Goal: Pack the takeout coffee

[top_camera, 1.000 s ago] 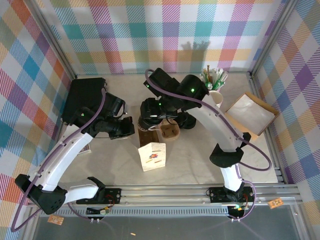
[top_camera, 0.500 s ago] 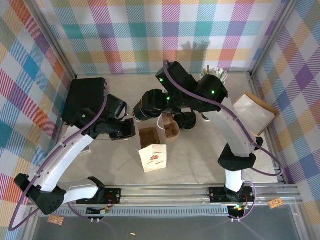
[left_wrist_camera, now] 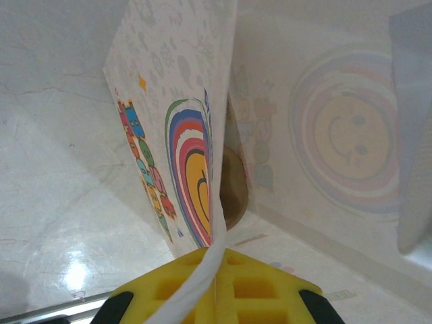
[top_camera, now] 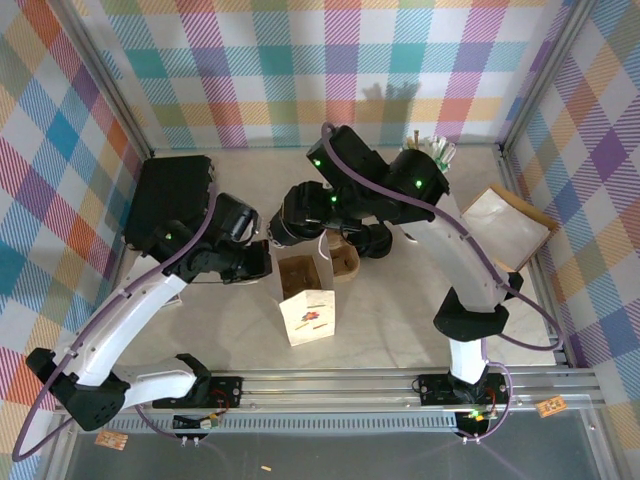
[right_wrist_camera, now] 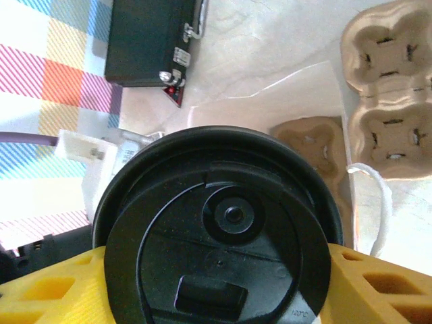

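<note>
The takeout coffee shows its round black lid point(right_wrist_camera: 223, 236) from above in the right wrist view, with my right gripper point(right_wrist_camera: 216, 283) shut on the cup and a yellow finger point(right_wrist_camera: 388, 283) on each side. In the top view the right gripper point(top_camera: 286, 224) hangs just behind the open white paper bag point(top_camera: 307, 315). The bag's opening point(right_wrist_camera: 270, 108) lies below the cup, with a brown cup carrier point(right_wrist_camera: 312, 143) inside. My left gripper point(left_wrist_camera: 216, 263) is shut on the bag's white string handle point(left_wrist_camera: 217, 223) beside the rainbow-printed bag wall point(left_wrist_camera: 182, 135), left of the bag in the top view point(top_camera: 256, 262).
A second brown carrier point(top_camera: 343, 262) point(right_wrist_camera: 391, 81) sits right of the bag. A black case point(top_camera: 170, 195) stands at the back left. A holder of stirrers point(top_camera: 430, 158) is at the back, and an open cardboard box point(top_camera: 505, 225) at the right.
The right gripper with the cup has risen a little behind the bag's opening, its arm swinging right. The left gripper has kept its hold on the handle.
</note>
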Action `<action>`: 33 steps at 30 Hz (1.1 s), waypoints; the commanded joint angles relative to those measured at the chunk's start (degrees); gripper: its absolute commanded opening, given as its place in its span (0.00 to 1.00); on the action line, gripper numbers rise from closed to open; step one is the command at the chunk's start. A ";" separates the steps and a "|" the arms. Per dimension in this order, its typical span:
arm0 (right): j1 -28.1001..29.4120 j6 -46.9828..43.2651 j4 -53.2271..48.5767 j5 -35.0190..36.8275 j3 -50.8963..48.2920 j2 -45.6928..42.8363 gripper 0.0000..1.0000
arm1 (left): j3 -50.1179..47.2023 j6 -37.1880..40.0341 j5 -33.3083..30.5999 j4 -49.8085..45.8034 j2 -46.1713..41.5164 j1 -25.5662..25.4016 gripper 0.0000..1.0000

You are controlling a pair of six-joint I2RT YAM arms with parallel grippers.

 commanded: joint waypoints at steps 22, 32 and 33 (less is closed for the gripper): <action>5.23 -8.23 -7.37 11.78 0.13 11.38 0.38 | -8.96 -1.60 5.63 12.86 -6.06 -0.60 0.00; 5.44 -2.42 -12.17 10.44 -1.18 9.30 0.37 | -12.60 -2.01 4.30 10.81 -12.69 -0.54 0.00; 5.44 -2.21 -12.53 10.63 -1.20 9.10 0.37 | -13.02 -1.54 5.37 11.12 -13.06 -0.58 0.00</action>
